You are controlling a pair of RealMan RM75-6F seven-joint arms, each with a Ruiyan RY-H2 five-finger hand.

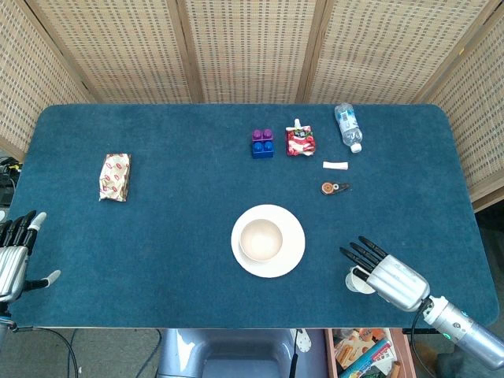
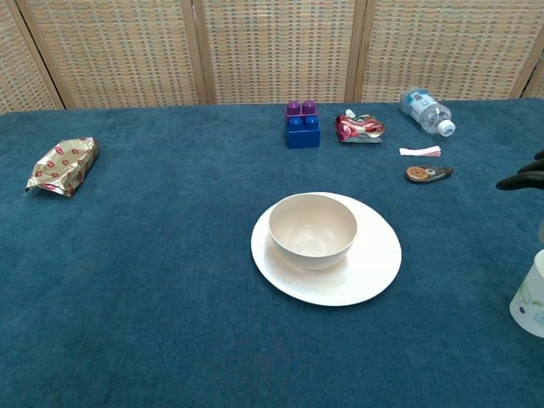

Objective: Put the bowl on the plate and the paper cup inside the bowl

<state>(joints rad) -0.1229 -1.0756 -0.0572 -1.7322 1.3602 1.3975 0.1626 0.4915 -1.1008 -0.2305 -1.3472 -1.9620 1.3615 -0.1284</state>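
Now | your cream bowl (image 2: 312,229) upright on plate (image 2: 374,263) | white cup (image 2: 532,297) floral-printed | right robot hand (image 1: 387,273) released, left robot hand (image 1: 14,256) released

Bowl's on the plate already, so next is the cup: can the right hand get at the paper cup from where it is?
Probably yes. The right hand hovers open right over the paper cup, with nothing else beside the cup.

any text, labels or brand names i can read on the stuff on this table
None can be read.
Water bottle label: too small and blurred.
Gold snack packet: red marks, not legible.
Red pouch: print unreadable.
Paper cup: only a green pattern shows.
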